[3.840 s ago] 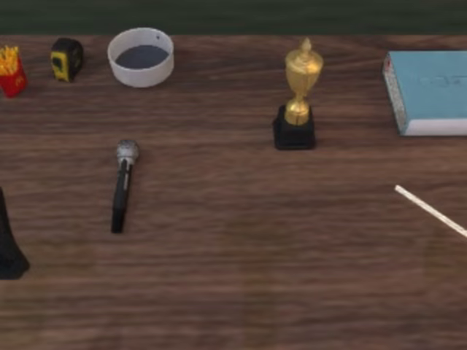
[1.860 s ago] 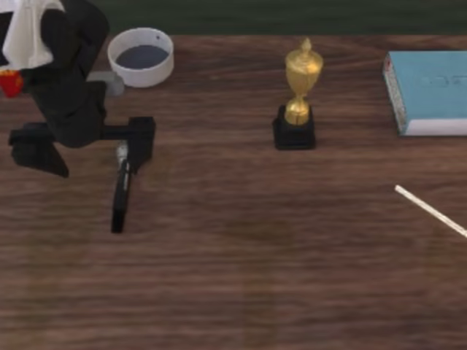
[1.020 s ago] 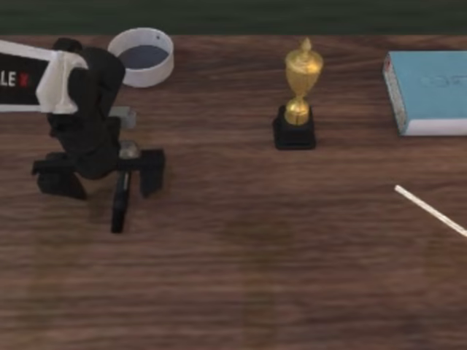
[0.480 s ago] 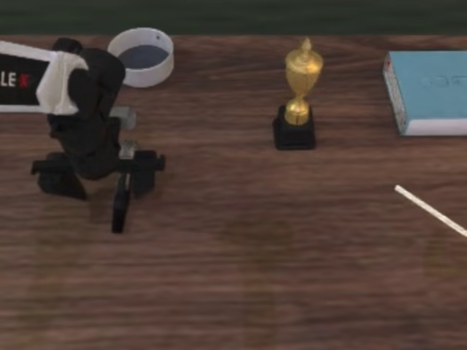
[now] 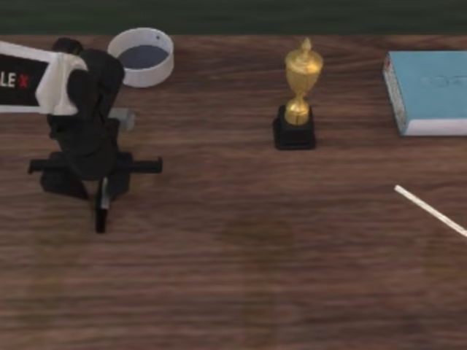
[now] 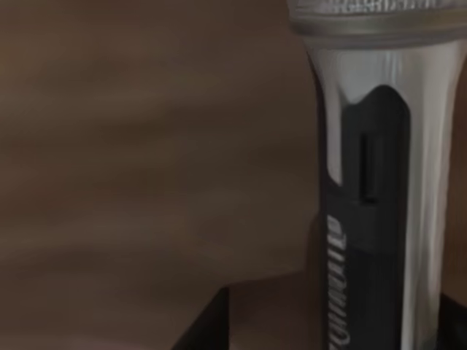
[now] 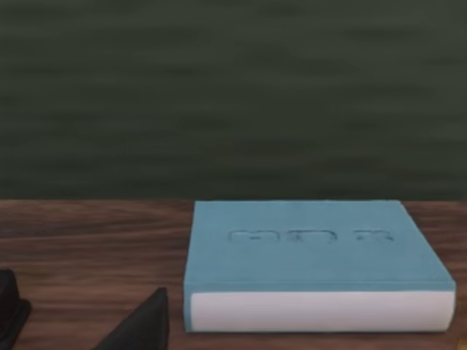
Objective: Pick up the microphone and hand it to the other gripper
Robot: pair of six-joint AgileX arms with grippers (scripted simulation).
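The microphone [image 5: 101, 213] lies on the table's left part; only its black handle shows below my left gripper [image 5: 98, 179], which hangs right over it. Close up, the microphone [image 6: 379, 219] stands between the black wedge fingers [image 6: 208, 332], with its silver mesh head at the picture's top edge. One finger touches the handle's side, and a strip of table shows between the other finger and the handle, so my left gripper [image 6: 332, 337] is still partly open. My right gripper [image 7: 321, 344] is out of the top view, parked low facing the book, with one finger [image 7: 146, 324] far off to one side.
A white bowl [image 5: 141, 57] stands behind the left arm. A gold trophy [image 5: 299, 95] on a black base is at the back centre. A blue book [image 5: 430, 91] [image 7: 306, 248] lies at the back right, and a thin white stick [image 5: 430, 210] at the right edge.
The left arm came in from the left and dropped over the microphone. In the last half second its fingers drew inward and the microphone slid a little to the left.
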